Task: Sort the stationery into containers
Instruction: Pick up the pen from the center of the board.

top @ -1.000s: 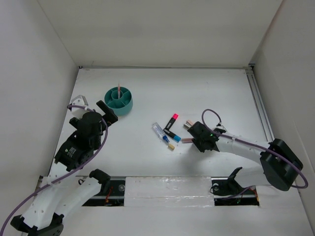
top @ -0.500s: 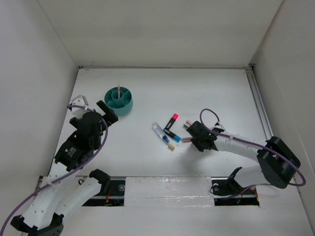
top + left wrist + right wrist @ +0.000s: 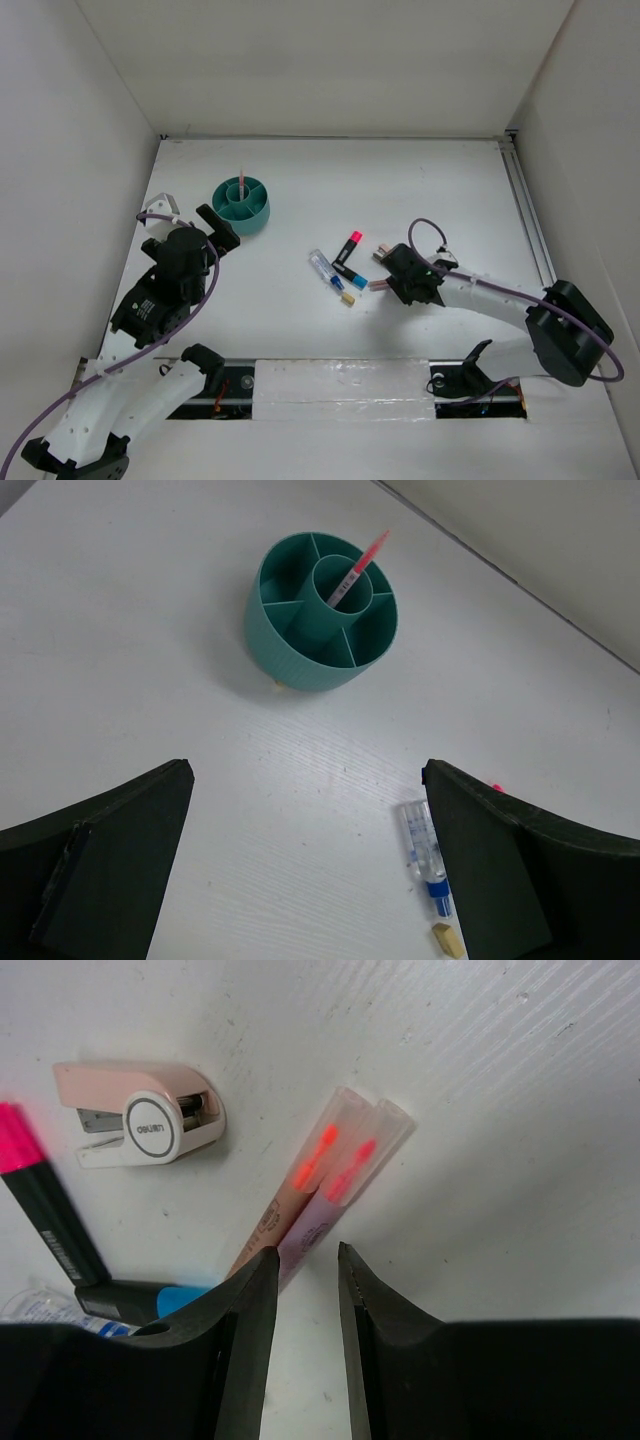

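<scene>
The left arm rises from its base at the near left corner and bends over the left side of the white table (image 3: 450, 190), its wrist turned toward the far right. The left gripper (image 3: 220, 227) hangs in the air with its jaws spread fully wide and nothing between them – in its own camera the two dark fingers (image 3: 110, 850) stand at both lower corners. Just beyond it stands the round teal organiser (image 3: 262, 212), upright, with a thin pink pen (image 3: 358, 568) leaning in its centre tube. The rest of the stationery lies in the middle of the table, well apart from the cup: a clear-barrelled pen (image 3: 322, 268), a small tan block (image 3: 349, 298) near its end, a blue-capped marker (image 3: 352, 277) and a black marker with pink cap (image 3: 350, 247). A small pink stapler (image 3: 140, 1115) lies just to the right of these. The right arm reaches from the right edge low over the table, stretched toward the left, with the right gripper (image 3: 393, 279) beside this group. Its jaws stand only a narrow gap apart. Two clear-capped pens (image 3: 330, 1175) lie side by side, touching, and the end of the lilac one runs into this gap – whether the fingers really clamp it, I cannot tell.
</scene>
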`<state>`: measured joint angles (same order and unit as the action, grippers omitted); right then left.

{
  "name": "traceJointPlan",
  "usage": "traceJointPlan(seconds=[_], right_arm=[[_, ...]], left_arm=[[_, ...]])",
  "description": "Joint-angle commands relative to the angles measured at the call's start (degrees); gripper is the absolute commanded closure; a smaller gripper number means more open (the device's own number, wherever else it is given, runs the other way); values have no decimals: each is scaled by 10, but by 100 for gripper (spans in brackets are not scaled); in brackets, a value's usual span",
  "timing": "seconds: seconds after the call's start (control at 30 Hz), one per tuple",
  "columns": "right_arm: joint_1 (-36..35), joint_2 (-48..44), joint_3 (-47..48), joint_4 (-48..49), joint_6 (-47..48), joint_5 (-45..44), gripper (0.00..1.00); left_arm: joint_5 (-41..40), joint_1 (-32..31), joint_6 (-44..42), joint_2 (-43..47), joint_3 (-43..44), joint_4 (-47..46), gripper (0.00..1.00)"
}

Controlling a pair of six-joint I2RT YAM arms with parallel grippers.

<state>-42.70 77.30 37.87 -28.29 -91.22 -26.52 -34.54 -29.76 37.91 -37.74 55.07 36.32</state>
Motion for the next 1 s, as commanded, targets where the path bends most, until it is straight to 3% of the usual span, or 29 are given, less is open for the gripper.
traceJointPlan(seconds=[0.0,0.97], right_arm=[[7,-19,2,24,4,-9,64],[29,66,27,18,32,27,64]], left_arm=[[-6,3,-8,4,-4,-12,0],[-6,3,-3,4,-4,-12,0]])
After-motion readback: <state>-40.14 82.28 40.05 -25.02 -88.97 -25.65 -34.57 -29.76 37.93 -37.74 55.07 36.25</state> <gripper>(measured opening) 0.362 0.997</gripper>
